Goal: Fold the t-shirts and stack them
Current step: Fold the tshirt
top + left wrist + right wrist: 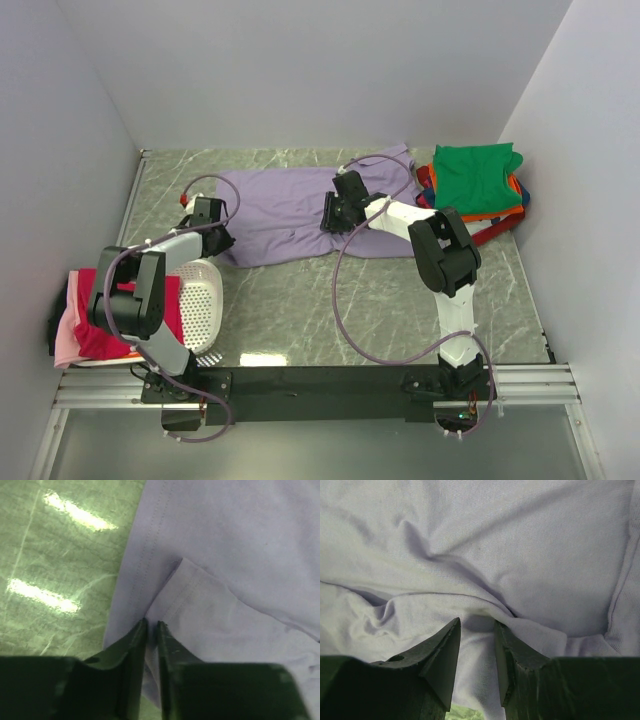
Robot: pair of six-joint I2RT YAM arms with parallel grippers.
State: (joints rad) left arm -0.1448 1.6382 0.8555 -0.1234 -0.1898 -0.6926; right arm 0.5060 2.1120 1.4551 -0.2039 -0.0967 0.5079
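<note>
A lavender-purple t-shirt [290, 210] lies spread across the middle of the table. My left gripper [215, 238] is at its near left corner. In the left wrist view the left gripper [151, 623] is shut on a fold of the shirt [225, 555] beside the hem. My right gripper [335, 215] is low over the shirt's right half. In the right wrist view the right gripper [476, 623] is slightly open, astride a ridge of wrinkled lavender cloth [485, 545]. A folded stack with a green shirt [478, 175] on top of orange and blue ones sits at the back right.
A white perforated basket [205, 300] lies at the near left beside the left arm. Magenta-red [110, 335] and pink [68, 340] shirts hang at its left side. White walls enclose the table on three sides. The marbled green tabletop [300, 300] shows in front of the shirt.
</note>
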